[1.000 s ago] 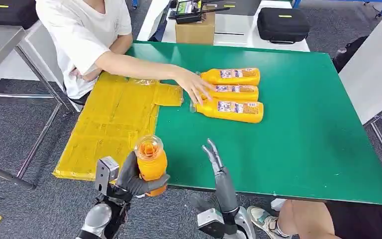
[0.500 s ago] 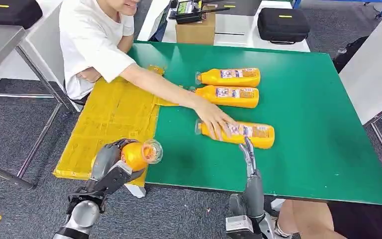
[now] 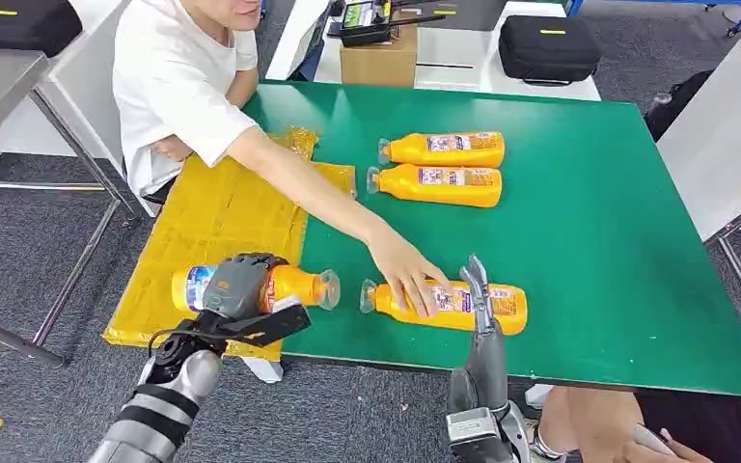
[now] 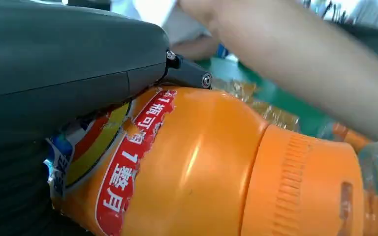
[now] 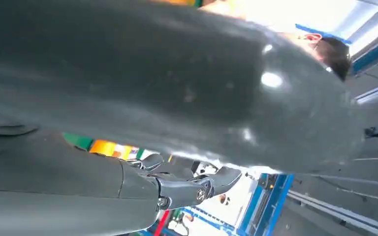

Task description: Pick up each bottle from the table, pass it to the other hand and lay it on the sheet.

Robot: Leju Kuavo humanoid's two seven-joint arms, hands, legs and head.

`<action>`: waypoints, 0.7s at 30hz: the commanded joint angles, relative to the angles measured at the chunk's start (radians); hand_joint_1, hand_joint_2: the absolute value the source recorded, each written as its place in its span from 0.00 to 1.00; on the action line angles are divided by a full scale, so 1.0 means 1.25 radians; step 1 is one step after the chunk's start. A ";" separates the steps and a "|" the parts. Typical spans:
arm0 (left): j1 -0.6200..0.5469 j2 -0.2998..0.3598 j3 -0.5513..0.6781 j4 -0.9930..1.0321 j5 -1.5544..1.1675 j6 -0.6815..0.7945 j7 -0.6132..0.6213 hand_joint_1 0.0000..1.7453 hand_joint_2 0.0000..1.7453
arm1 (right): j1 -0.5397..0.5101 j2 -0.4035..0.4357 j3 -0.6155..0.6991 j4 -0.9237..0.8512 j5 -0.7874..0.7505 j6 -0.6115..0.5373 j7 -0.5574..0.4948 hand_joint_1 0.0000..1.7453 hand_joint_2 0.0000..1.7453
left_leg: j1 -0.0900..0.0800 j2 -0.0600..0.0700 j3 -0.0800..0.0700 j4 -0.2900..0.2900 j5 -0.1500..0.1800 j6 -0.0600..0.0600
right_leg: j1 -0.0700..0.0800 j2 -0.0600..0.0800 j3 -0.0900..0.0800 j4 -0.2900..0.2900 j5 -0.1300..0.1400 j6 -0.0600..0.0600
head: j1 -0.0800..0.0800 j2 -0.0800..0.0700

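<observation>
Head view, lower left of the frame: held bottle (image 3: 268,286) lying on its side over the edge where yellow sheet (image 3: 214,224) meets green table (image 3: 579,193), clear cap pointing right, gripped around the middle by left hand (image 3: 239,289). Left wrist view: same bottle (image 4: 197,172) close up, orange body with torn red-and-blue label, dark fingers (image 4: 187,76) wrapped over it. Lower centre of the head view: second bottle (image 3: 449,305) flat on the table, cap toward the left, under a person's hand (image 3: 407,274) reaching in from the upper left. Right hand (image 3: 480,289) upright well above the table, fingers straight and apart, holding nothing. Upper centre: two more bottles (image 3: 442,149) (image 3: 436,185) lying side by side, caps to the left. Top of the frame: cardboard box (image 3: 378,60) and black case (image 3: 548,46) beyond the table.
</observation>
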 commanded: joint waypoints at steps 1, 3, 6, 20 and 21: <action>-0.226 -0.012 -0.022 0.344 0.002 -0.003 0.010 1.00 1.00 | -0.058 -0.007 0.000 0.079 -0.050 0.031 0.001 0.00 0.00 | 0.000 -0.002 0.002 -0.001 0.000 -0.001 | 0.000 -0.003 0.003 -0.001 -0.001 -0.001 | 0.000 0.000; -0.255 -0.016 -0.018 0.386 0.005 -0.016 0.011 1.00 1.00 | -0.062 -0.003 0.000 0.086 -0.059 0.043 0.001 0.00 0.00 | 0.001 -0.003 0.004 0.000 -0.001 -0.001 | 0.001 -0.004 0.005 -0.001 -0.002 -0.002 | 0.000 0.000; -0.278 -0.021 0.000 0.432 0.032 -0.052 0.007 1.00 1.00 | -0.069 -0.001 0.004 0.103 -0.056 0.039 0.001 0.00 0.00 | 0.001 -0.001 0.002 0.000 0.000 -0.001 | 0.001 -0.001 0.003 0.000 -0.001 -0.001 | 0.000 0.000; -0.314 -0.006 0.003 0.534 0.084 -0.217 0.024 0.10 1.00 | -0.094 -0.002 -0.006 0.158 -0.102 0.039 0.001 0.00 0.00 | 0.000 0.002 0.006 -0.001 -0.001 -0.001 | 0.001 0.001 0.006 -0.001 -0.001 -0.002 | 0.000 0.000; -0.317 -0.002 -0.005 0.541 0.083 -0.235 0.030 0.10 1.00 | -0.097 -0.003 -0.006 0.160 -0.105 0.039 0.001 0.00 0.00 | 0.000 0.002 0.005 -0.001 -0.001 -0.001 | 0.000 0.001 0.005 0.000 -0.001 -0.001 | 0.000 0.000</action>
